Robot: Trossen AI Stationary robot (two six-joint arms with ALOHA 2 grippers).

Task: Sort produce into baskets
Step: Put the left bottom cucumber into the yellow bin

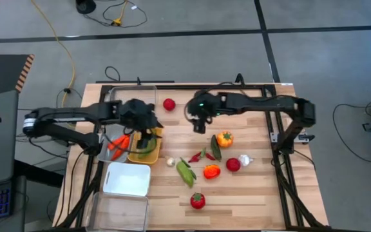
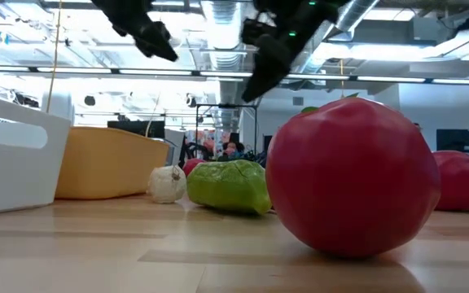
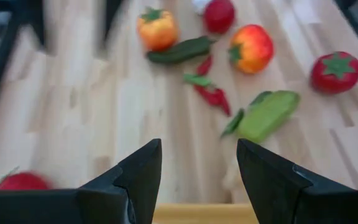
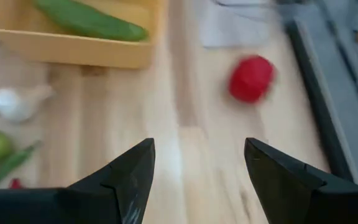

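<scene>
The left gripper (image 1: 148,133) is hovering over the yellow basket (image 1: 134,155), its fingers (image 3: 143,171) standing spread with nothing between them. The right gripper (image 1: 198,124) is hanging above bare table (image 1: 256,187) near the middle, fingers (image 4: 132,168) likewise apart and empty.

A green cucumber (image 4: 89,20) is lying inside the yellow basket. Orange carrots (image 1: 118,143) are sitting in the grey basket (image 1: 105,145) just beside it. The white basket (image 1: 127,179) is lying nearer the front edge, with a clear basket (image 1: 118,212) beyond it, cut off by the picture's edge.

Loose produce is lying on the table: a red tomato (image 1: 169,104) apart near the far side; an orange-yellow pepper (image 1: 224,138); a dark cucumber (image 1: 216,149); small red chillies (image 1: 201,156); a light green piece (image 1: 185,173), possibly a flattened cucumber; a second pepper (image 1: 211,171); a tomato (image 1: 233,164) touching a garlic bulb (image 1: 245,159); another garlic bulb (image 1: 170,162); and a tomato (image 1: 198,200) near the front.

The left arm is hiding much of the clear basket (image 1: 140,95) at the far side. The low view is partly blocked by the front tomato. No legible writing is showing.
</scene>
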